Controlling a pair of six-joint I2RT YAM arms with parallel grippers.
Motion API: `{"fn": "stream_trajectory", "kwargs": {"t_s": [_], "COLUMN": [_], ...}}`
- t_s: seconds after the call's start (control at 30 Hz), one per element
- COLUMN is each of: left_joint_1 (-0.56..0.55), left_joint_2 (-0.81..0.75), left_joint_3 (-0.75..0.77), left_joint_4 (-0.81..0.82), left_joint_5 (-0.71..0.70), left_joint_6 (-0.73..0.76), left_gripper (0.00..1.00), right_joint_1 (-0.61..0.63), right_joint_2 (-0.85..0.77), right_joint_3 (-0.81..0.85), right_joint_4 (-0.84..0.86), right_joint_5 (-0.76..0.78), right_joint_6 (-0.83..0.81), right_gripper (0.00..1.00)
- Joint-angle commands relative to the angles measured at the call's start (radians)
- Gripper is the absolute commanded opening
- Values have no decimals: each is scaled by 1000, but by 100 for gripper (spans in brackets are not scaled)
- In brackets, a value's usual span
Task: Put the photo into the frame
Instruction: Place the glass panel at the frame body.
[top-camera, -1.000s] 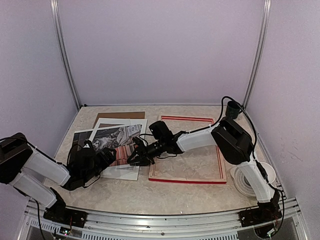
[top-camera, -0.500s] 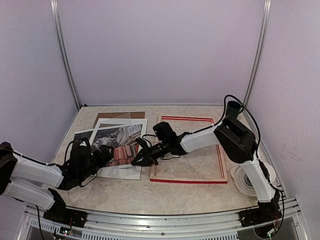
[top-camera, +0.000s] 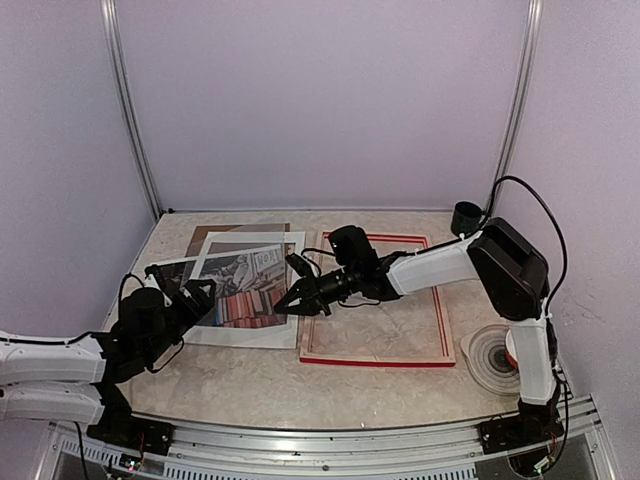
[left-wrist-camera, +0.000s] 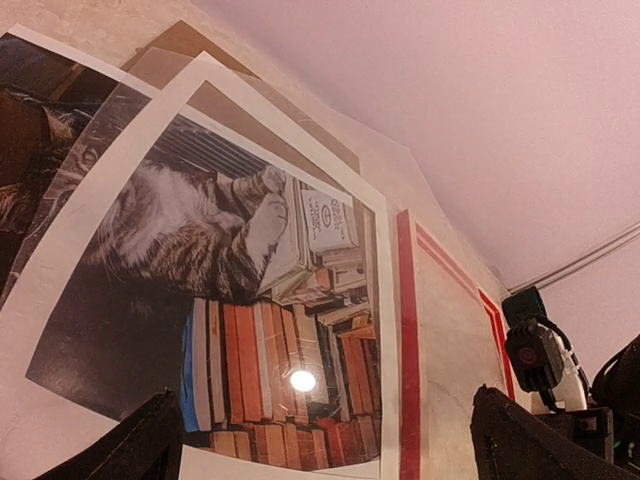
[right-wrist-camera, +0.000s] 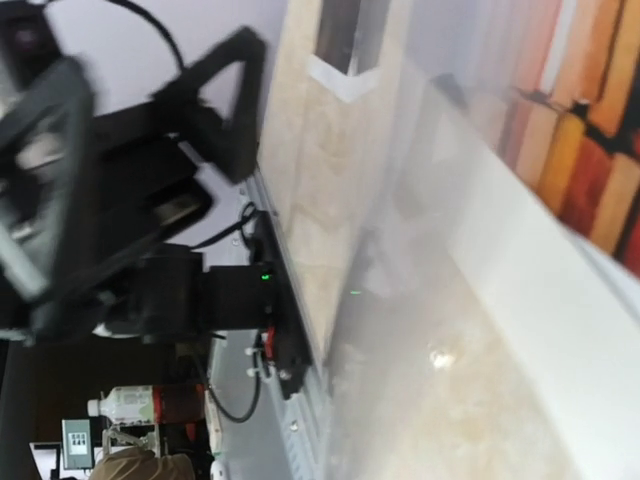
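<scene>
Since a second ago the right gripper (top-camera: 298, 303) has closed and pulled toward the frame (top-camera: 400, 335). The mat (top-camera: 240, 336) has slid right with it, and the left arm has risen.

The right jaws are now fully together at the mat's right edge. The right wrist view is too blurred to tell whether they pinch the mat, the photo or nothing. The right forearm reaches across the frame, which lies flat on the table (top-camera: 300, 390), pale back up and red edges showing.

The left gripper (top-camera: 185, 290) hangs with its jaws spread wide over the near left part of the sheets, holding nothing.

The photo lies flat left of the frame, under the mat. Cat and books show through the window, and a dark strip sticks out past the mat's left edge. The mat's right edge sits just beside the frame's left rail. A brown board (top-camera: 240, 230) peeks out behind the mat. A white roll (top-camera: 478, 352) lies right of the frame, and a dark cup (top-camera: 465, 216) stands at the far right.
</scene>
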Motion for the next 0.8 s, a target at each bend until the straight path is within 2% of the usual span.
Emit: {"fn": "stream_trajectory", "kwargs": {"t_s": [0.0, 0.13, 0.3, 0.77], "left_joint_1": [-11, -17, -20, -25], "left_joint_2": [-11, -3, 1, 72], "left_joint_3": [6, 6, 17, 45], "left_joint_4": [-54, -50, -50, -8], "left_joint_5": [-35, -41, -46, -34], "left_joint_6": [20, 18, 30, 50], "left_gripper": [99, 99, 99, 99], "right_joint_1": [-23, -41, -72, -239], "right_joint_2": [-105, -183, -297, -626], "right_joint_3": [-87, -194, -326, -640], "right_joint_4": [107, 203, 220, -13], "right_joint_5": [3, -3, 6, 29], "right_joint_6": [4, 40, 36, -146], "right_gripper": [0, 0, 0, 0]}}
